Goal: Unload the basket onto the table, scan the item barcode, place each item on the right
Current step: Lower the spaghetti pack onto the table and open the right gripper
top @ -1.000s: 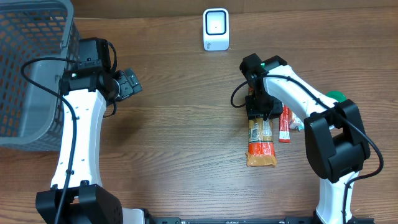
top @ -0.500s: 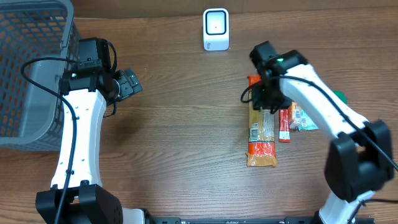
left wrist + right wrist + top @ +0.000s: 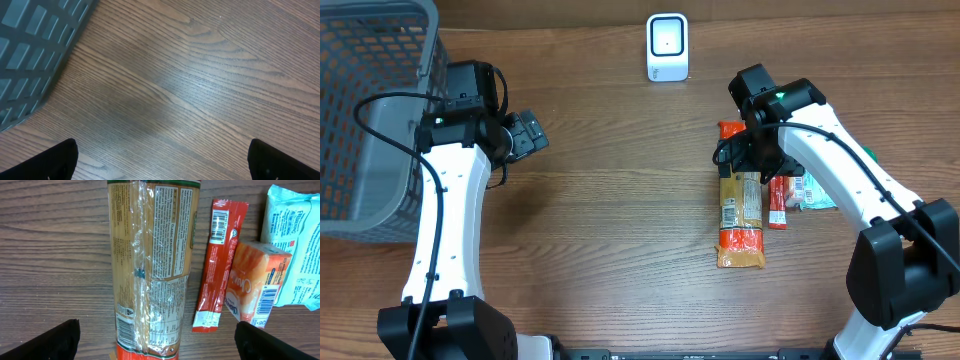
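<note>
Concealment: in the overhead view the right arm covers the pasta pack just short of its far end and part of the pale blue packet. In the right wrist view that packet is cut off by the frame edge. The grey basket at the worktop's far left corner is cut by the frame on two sides. The finest print on the pasta pack is too small to read. A small white label low on its left side may carry a barcode; this cannot be confirmed.

Right gripper: above the pasta pack near the worktop's right edge. Its fingers stand wide apart at the frame's lower corners, gripping nothing.

Left gripper: beside the basket. Its jaws are spread and empty over bare wood.

Materials: the worktop is dark wood-grain laminate. The pasta pack is a long clear crinkled film sleeve with orange ends, lying flat. Just beside it lies a narrow red sachet with a barcode at its far end. Next is an orange carton, with a barcode on its near corner. The basket is plastic lattice. The scanner is a white, rounded block at the far edge, well apart from the pack.
</note>
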Motion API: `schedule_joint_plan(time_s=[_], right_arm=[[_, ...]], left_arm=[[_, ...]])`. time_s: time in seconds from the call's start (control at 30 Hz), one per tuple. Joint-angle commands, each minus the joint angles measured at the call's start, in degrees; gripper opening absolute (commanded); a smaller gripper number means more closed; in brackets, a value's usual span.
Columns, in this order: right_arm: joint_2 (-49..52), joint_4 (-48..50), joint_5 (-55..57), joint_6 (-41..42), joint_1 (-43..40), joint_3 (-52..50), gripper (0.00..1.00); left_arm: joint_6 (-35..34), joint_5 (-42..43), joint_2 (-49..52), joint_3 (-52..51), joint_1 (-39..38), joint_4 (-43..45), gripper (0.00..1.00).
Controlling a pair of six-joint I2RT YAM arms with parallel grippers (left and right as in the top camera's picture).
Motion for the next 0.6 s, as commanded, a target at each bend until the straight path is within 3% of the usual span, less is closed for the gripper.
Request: schedule_joint_plan(time_s=[0.0,0.57], right_arm=[[-0.6,0.2,-0.3,0.0,-0.1,-0.3,1.00],[-0.6,2.1,-0.3,0.0,-0.1,-0.3,1.00]], left_arm=[[0.6,-0.2,0.4,-0.2,0.0,0.0,1.00],[0.7,-0.2,0.4,-0.2,0.0,0.0,1.00]])
